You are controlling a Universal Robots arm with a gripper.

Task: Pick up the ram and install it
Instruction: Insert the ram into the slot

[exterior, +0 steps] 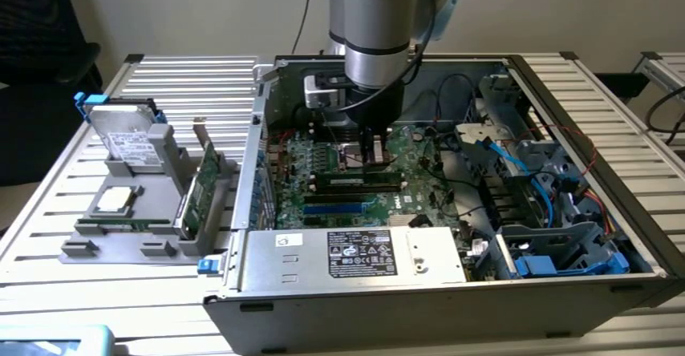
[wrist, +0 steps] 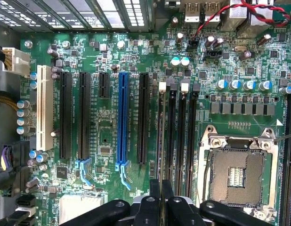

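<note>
A slatted metal desk (exterior: 160, 83) carries an open computer case (exterior: 428, 300), inside which the tool is placed. The arm (exterior: 370, 27) is seen coming down nearly vertically from the top of the exterior view, with its wrist section upright and the tool (exterior: 371, 162) pointed straight down at the motherboard (exterior: 321, 163) directly beneath it. A silver power supply (exterior: 364, 252) is mounted in the case just in front of the tool, on the side nearer the exterior camera. A grey fixture (exterior: 139, 236) with a hard drive (exterior: 128, 143) and a green expansion card (exterior: 204, 184) is set on the desk well apart from the tool, outside the case, toward the exterior view's left.

The ram (exterior: 358, 183) is held on edge directly under the tool, its long axis level and run from the exterior view's left to its right. In the wrist view the ram (wrist: 160, 136) is presented edge-on as a thin line, parallel to the black memory slots (wrist: 182, 132) and in line with the one nearest the blue slot (wrist: 122, 117). The CPU socket (wrist: 239, 169) is found on the tool's other side. The tool (wrist: 160, 182) is closed to a narrow gap, with the ram's upper edge gripped between its fingers (wrist: 155, 188). Whether the ram is fully seated cannot be told.
</note>
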